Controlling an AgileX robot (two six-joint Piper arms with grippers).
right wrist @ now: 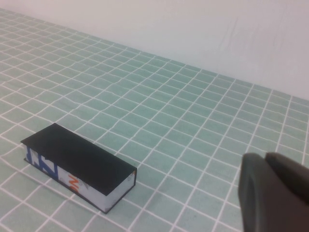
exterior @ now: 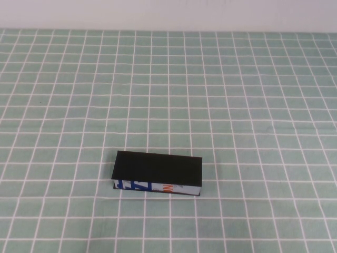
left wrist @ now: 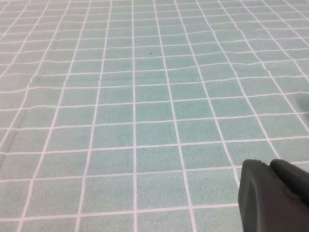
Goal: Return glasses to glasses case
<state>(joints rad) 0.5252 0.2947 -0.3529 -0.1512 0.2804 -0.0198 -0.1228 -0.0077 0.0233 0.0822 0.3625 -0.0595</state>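
The glasses case [exterior: 159, 172] lies shut on the green checked cloth, near the front middle of the table, its blue, white and orange printed side facing the front. It also shows in the right wrist view [right wrist: 79, 165], lid flat down. The glasses are hidden or out of view. Neither arm shows in the high view. My left gripper [left wrist: 270, 165] is shut and empty over bare cloth, with the case's end just showing at the right edge of its view. My right gripper [right wrist: 264, 157] is shut and empty, off to the right of the case and well apart from it.
The green checked tablecloth [exterior: 237, 105] covers the whole table. A pale wall [exterior: 168, 13] runs along the far edge and shows in the right wrist view [right wrist: 193, 29] too.
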